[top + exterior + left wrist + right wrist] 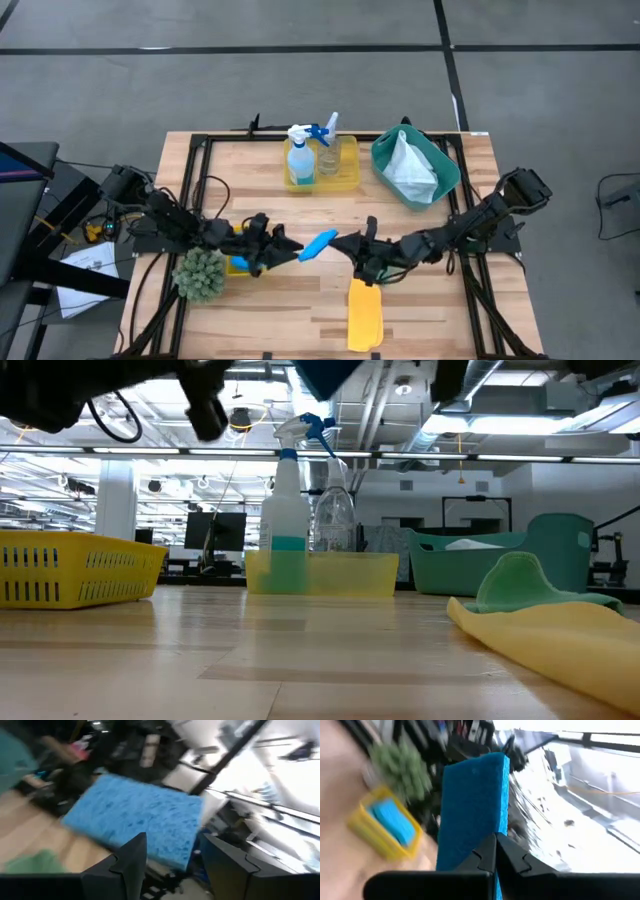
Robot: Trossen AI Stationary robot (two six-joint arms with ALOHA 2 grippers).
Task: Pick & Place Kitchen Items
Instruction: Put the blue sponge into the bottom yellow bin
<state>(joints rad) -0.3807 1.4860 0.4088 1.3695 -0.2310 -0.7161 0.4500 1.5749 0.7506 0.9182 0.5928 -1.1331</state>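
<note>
Sponges [320, 243]: 2 blue, 1 held by the right gripper, prob.

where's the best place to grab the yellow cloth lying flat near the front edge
Probably at the end of the yellow cloth nearest the right gripper, coming straight down: it lies flat, so a pinch from above can bunch a fold. The low view shows a green cloth there.

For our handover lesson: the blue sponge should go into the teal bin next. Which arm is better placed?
Probably right: the teal bin sits on its side, and the right gripper grips the blue sponge.
</note>
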